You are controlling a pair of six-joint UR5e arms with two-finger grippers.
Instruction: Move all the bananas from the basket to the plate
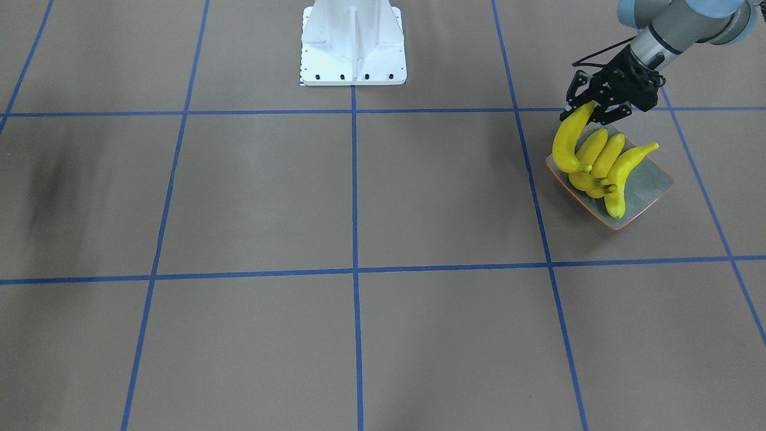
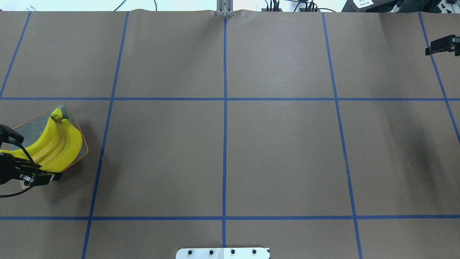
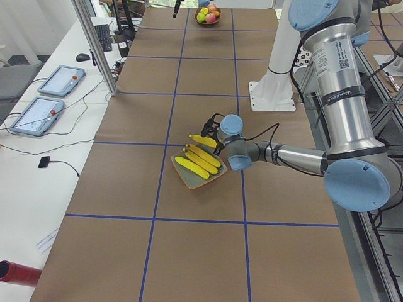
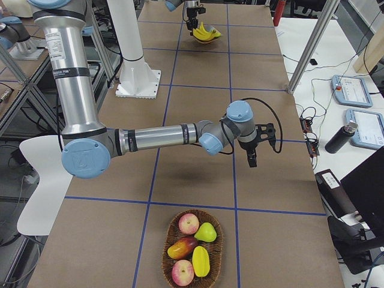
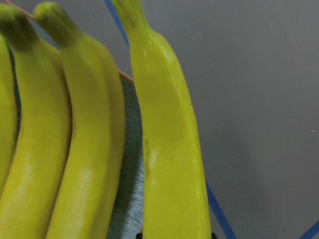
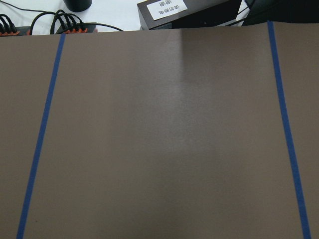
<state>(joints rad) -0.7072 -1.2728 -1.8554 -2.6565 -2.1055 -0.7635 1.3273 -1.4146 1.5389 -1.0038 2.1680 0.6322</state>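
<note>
My left gripper (image 1: 592, 111) is shut on one end of a bright-yellow banana (image 1: 568, 140), which is held nearly level beside the bunch of bananas (image 1: 598, 164) on the plate (image 1: 652, 185). A paler banana (image 1: 625, 173) lies beside the bunch. The left wrist view shows the held banana (image 5: 169, 149) next to the bunch (image 5: 75, 149). The overhead view shows the plate (image 2: 30, 126) at the far left. My right gripper (image 2: 442, 45) hovers over bare table at the far right; it is open.
A wicker basket (image 4: 171, 264) with apples and other fruit sits at the table end near the right arm, also far off in the left view (image 3: 208, 21). The white robot base (image 1: 353, 48) stands mid-table. Blue tape lines cross the brown table.
</note>
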